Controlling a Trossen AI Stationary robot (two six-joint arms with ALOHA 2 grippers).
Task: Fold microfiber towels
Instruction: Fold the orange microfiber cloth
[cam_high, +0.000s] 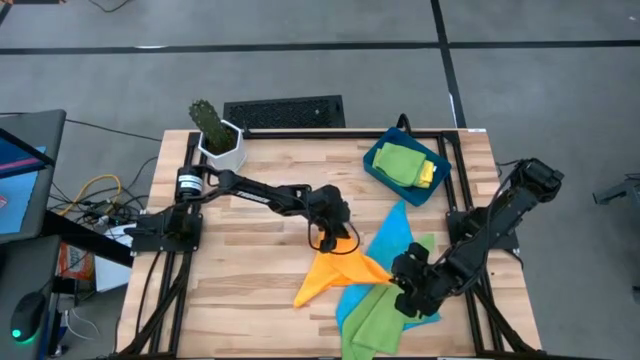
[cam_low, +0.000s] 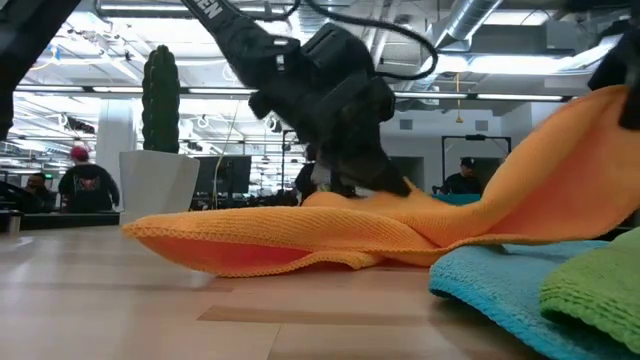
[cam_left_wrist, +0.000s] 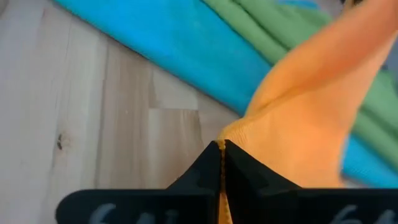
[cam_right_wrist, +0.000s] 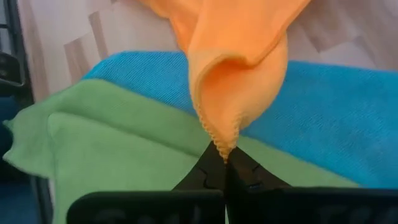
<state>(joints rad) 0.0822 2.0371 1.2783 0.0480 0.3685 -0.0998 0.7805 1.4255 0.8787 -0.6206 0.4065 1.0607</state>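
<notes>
Table (cam_high: 250, 200): light wooden top; carries all items noted below.
Potted cactus (cam_high: 215, 135): white pot at the table's far left corner, well apart from the towels; shows in the low view (cam_low: 160, 130) behind the orange towel's left end.
Blue tray (cam_high: 378, 165): near the far right corner, holding a folded green towel (cam_high: 400, 160) with a yellow towel (cam_high: 428, 173) just beside it toward the right edge.
Black grille (cam_high: 285, 110): on the floor beyond the far edge.
Room behind: people at desks show in the low view, far off.
Orange towel (cam_high: 335, 272): near the table's middle, toward the near edge; stretched between both grippers, long axis running roughly from the near-left to the right, one pointed corner lying toward the near edge. In the low view (cam_low: 330, 235) its left part rests on the wood and its right end rises.
Blue towel (cam_high: 395, 240): lies under the orange one, long axis from near edge toward the far right.
Green towel, loose (cam_high: 375, 315): on the blue towel at the near edge, right of centre.
Left gripper (cam_high: 335, 235): down on the orange towel's far edge; fingers (cam_left_wrist: 205, 171) pressed together with orange cloth pinched between them.
Right gripper (cam_high: 405, 275): at the towel's right end, over the blue and green towels; fingers (cam_right_wrist: 211, 171) clamped on an orange corner, which hangs lifted.
Obstruction: blue and green towels lie directly beneath the held cloth.
</notes>
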